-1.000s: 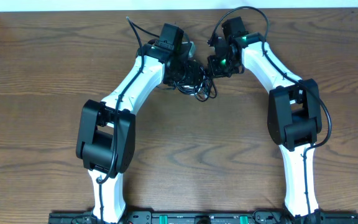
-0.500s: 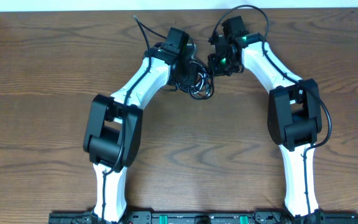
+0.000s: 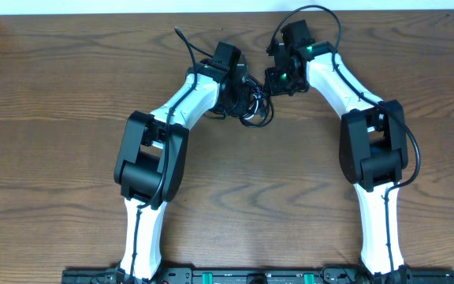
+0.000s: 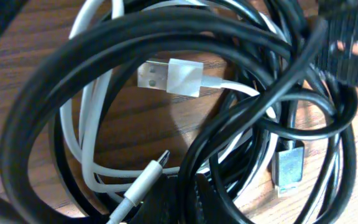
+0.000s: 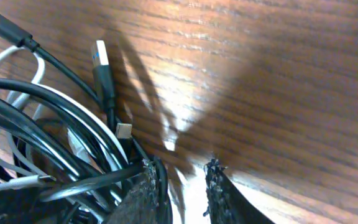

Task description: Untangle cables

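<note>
One white USB plug (image 4: 169, 76), unseen overhead

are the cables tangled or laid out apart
Tangled. From the left wrist, the white cable weaves through overlapping loops of the black cables; overhead they form one clump on the table.

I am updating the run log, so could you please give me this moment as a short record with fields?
surface: wooden table
cables: black and white cords in one tangled heap between the arms
white USB plug: exposed among the loops, not gripped
left end effector: shut, down in the heap
right end effector: slightly open, a black cable between its fingers, at the heap's edge
</note>
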You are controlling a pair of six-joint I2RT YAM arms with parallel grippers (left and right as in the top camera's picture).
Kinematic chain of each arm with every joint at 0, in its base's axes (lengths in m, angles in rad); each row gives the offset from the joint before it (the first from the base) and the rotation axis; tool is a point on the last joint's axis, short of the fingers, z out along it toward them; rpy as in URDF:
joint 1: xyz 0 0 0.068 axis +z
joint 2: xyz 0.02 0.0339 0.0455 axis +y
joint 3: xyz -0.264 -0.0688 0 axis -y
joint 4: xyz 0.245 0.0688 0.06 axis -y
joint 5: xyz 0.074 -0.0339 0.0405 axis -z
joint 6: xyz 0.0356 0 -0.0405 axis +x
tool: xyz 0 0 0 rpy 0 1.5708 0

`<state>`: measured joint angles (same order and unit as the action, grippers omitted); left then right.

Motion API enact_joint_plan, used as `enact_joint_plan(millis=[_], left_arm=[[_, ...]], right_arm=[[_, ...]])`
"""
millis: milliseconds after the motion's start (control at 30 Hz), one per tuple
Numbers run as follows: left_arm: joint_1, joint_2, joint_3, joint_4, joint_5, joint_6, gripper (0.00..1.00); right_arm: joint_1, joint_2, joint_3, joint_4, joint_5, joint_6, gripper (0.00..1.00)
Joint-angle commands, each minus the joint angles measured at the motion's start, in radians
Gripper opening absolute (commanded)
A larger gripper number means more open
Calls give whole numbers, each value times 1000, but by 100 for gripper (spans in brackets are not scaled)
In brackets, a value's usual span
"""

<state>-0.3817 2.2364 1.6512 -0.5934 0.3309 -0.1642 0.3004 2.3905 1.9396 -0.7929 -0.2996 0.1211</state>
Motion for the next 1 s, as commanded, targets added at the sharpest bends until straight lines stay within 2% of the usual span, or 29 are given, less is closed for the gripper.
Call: enact_joint_plan(millis=[0,133,333,700,967], left_arm=[[-1,52,2,-11,-26,-13,8],[-1,52,2,-11,-26,-13,9],[-1,52,2,-11,-27,-13,8],[-1,52,2,-13,-30,-13,8],[-1,52,2,-31,-64,-12,8]], right_arm=[[19,-23,-6,-37,25,-3,22],[31,-23,-15,-91,37,-3,20],[37,-21,-58,-58,192,-3,16],[18,-21,-133,-7,429,-6,20],[-57,-21,-137,-22,440,-10,21]])
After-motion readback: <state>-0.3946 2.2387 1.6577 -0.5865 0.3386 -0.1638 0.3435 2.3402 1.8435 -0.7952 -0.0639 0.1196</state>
